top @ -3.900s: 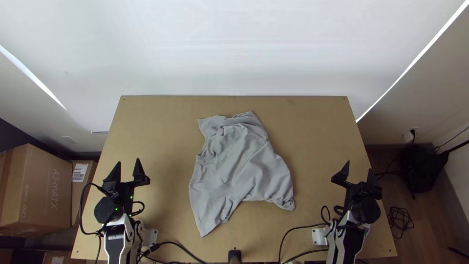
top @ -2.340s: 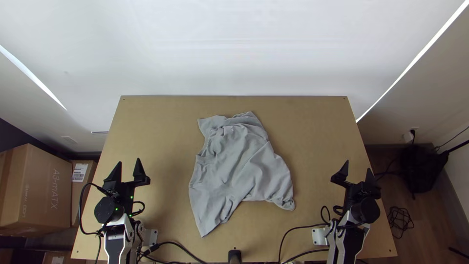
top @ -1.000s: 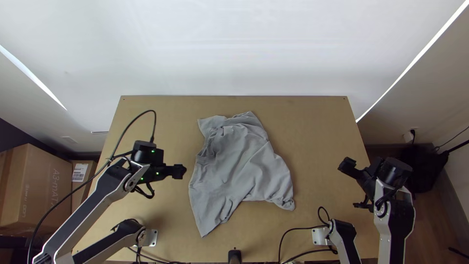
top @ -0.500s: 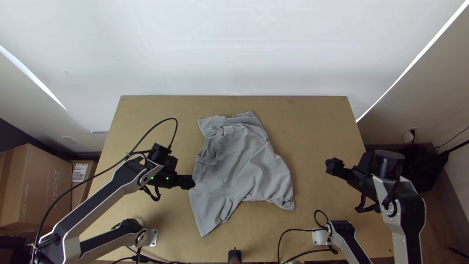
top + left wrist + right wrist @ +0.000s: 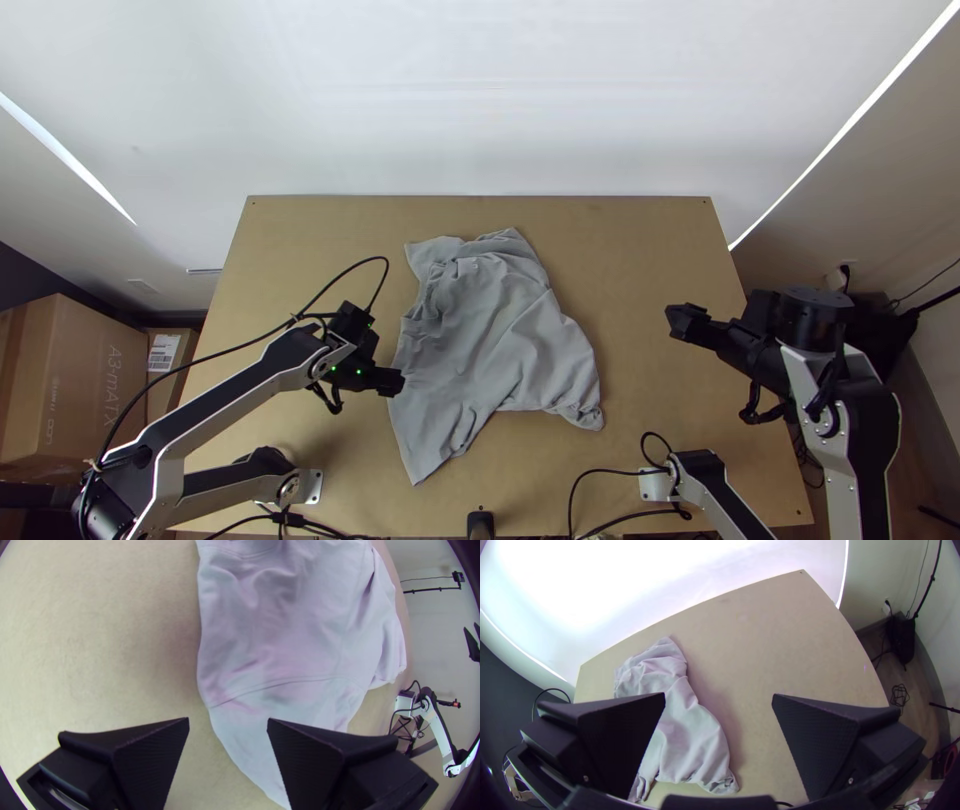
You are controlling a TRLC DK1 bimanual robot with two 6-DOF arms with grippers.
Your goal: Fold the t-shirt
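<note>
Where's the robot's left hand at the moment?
In the top view, the left hand is left of the table's middle, right at the left edge of the grey t-shirt, along its lower half.

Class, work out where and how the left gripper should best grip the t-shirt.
Pinch the t-shirt by its left border in the top view, near the curved seam, coming from the left: it lies fairly flat beside bare table, so the left gripper could probably straddle it.
</note>
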